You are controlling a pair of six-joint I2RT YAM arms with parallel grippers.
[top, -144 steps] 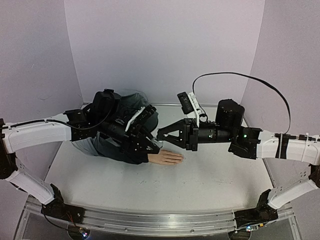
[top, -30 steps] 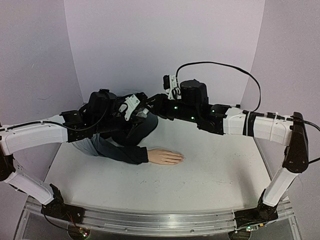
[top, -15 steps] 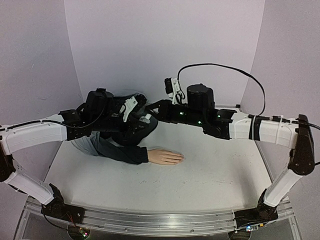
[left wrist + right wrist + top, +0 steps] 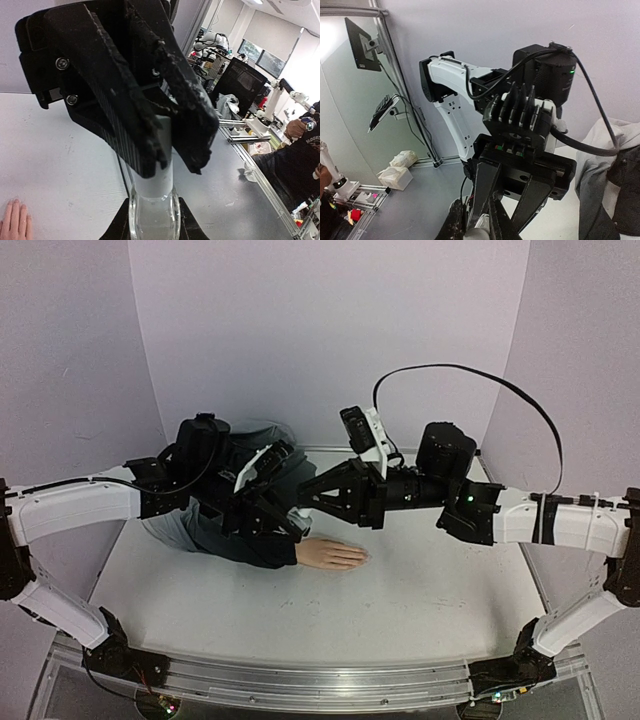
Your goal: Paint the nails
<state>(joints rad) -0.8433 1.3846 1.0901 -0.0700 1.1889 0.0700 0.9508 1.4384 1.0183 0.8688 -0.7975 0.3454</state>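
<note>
The pale mannequin hand lies palm down mid-table, its dark sleeve running back left. The nails at its fingertips are too small to make out. Several of its fingers show at the lower left of the left wrist view. My left gripper is shut on the clear glass end of a small bottle. My right gripper meets it from the right, shut on the bottle's frosted white end. Both hang just above the sleeve's cuff.
The grey jacket bunches up at the back left behind my left arm. Purple walls close in the back and sides. A metal rail runs along the front edge. My right arm's cable loops high.
My right gripper has closed and swung down from near the back wall, forward to the bottle in my left gripper. The left gripper has dropped slightly toward the cuff.
</note>
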